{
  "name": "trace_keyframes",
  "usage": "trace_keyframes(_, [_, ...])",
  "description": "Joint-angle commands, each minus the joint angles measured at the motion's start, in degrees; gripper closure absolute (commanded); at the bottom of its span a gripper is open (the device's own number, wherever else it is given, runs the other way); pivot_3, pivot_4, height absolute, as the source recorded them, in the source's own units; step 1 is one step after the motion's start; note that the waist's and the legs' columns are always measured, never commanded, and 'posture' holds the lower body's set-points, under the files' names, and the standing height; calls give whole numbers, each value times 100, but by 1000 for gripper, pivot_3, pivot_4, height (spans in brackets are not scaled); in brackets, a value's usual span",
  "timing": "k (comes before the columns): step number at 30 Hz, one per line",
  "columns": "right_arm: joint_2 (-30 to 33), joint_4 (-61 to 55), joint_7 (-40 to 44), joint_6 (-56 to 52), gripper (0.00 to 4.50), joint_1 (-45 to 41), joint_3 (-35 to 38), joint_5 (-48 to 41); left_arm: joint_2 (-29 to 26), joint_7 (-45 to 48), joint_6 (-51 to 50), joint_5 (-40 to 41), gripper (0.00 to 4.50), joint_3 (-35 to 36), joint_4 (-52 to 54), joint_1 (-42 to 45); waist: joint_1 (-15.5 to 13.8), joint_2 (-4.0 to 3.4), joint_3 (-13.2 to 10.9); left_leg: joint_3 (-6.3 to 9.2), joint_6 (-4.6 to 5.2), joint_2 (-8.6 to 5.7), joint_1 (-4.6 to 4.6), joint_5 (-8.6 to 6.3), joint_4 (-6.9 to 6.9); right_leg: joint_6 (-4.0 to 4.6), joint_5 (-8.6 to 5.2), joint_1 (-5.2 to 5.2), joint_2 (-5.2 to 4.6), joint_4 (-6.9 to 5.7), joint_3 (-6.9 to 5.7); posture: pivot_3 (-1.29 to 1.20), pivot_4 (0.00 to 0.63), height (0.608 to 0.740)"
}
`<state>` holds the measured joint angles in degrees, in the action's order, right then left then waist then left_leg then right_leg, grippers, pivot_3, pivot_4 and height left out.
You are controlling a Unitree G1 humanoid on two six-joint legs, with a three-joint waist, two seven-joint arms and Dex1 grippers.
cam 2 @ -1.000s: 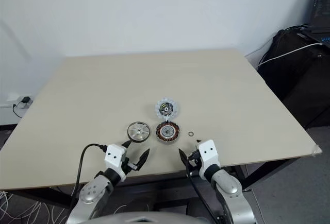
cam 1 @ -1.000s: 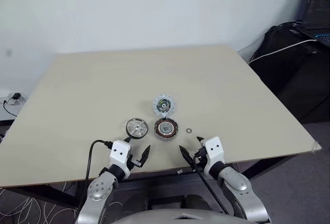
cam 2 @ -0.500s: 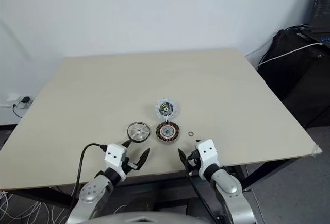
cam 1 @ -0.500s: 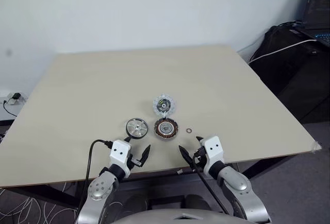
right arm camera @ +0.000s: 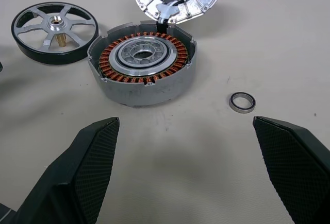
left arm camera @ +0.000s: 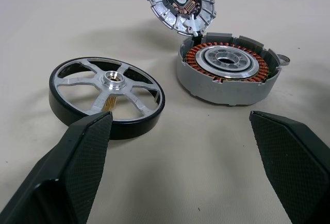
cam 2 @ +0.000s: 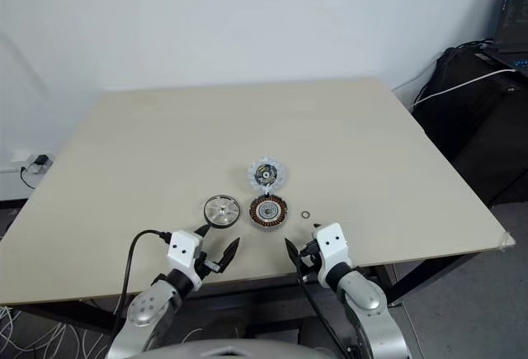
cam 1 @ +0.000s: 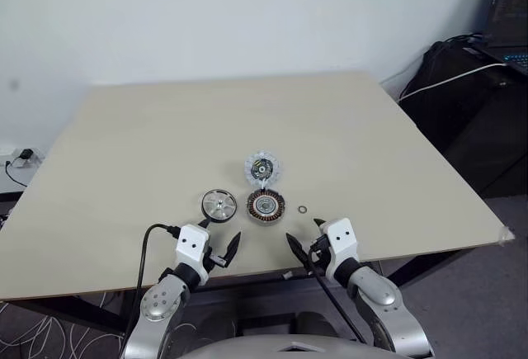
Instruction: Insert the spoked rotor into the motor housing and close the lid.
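- Nothing is assembled yet: the spoked rotor [cam 1: 219,204] lies flat on the bench [cam 1: 148,144], just left of the motor housing [cam 1: 266,205].
- The lid [cam 1: 261,167] stands tilted open at the housing's far edge, seemingly hinged there; inserting and closing remain.
- The left tool [cam 1: 219,250] and right tool [cam 1: 302,240] both hover gaping and empty at the near edge.
- The rotor is a black-rimmed silver wheel; the housing is a grey shell around copper windings; a small metal ring [right arm camera: 242,102] lies beside it.
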<state>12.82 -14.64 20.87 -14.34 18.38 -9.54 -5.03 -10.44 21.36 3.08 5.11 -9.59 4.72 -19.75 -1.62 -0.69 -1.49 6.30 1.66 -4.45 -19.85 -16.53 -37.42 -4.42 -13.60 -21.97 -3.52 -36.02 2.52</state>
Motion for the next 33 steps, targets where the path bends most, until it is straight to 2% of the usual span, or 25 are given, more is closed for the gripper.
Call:
trace_keyframes(1, [-24,-198,-14,72,29,-60,23,-53,-4,27,136,14,7,20,51,44,0,0,0,0,0,0,0,0,0,0,0,0,0,0,0,0,0,740])
trace_keyframes(12, [-44,-27,-47,54,29,-204,15,6,14,-5,86,4,7,-8,165,6,2,1,-1,0,0,0,0,0,0,0,0,0,0,0,0,0,0,740])
trace_keyframes(23, [-210,863,-451,-238,29,-1157,167,200,25,85,187,29,7,-11,-90,135,2,1,-1,0,11,-1,0,7,1,0,1,-2,3,0,-1,0,0,740])
trace_keyframes(33, [-204,1971,-450,-156,29,-2013,385,186,103,19,295,11,7,2,-132,70,18,-2,0,0,26,-2,1,15,1,1,3,-2,3,0,0,0,0,740])
